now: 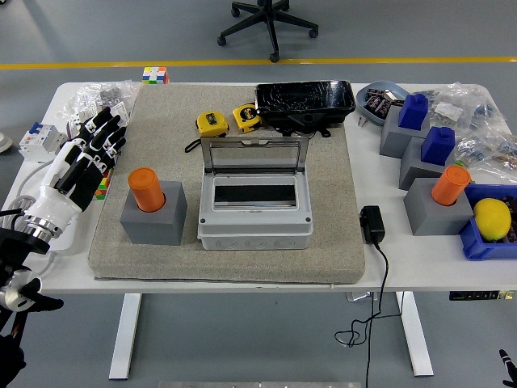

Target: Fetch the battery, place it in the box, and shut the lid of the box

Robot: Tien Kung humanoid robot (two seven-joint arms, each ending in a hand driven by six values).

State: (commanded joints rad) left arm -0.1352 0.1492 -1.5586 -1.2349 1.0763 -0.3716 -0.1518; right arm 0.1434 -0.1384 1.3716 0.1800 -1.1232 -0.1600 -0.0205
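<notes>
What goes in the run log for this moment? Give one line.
left hand: open, raised left of mat | orange battery: upright in grey holder | box: lid open, empty | right hand: fingertips just in view at bottom right

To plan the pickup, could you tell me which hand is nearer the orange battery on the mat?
Left. The left hand hovers just left of the battery, fingers open, beside the mat. The right hand is just in view at the bottom-right corner.

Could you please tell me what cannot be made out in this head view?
- Box interior: dark, contents unreadable.
- Orange battery: lower part sunk in grey holder.
- Black tray: glare hides contents.
- Left hand: palm faces away.
- Right hand: all but the fingertips outside the frame.
</notes>
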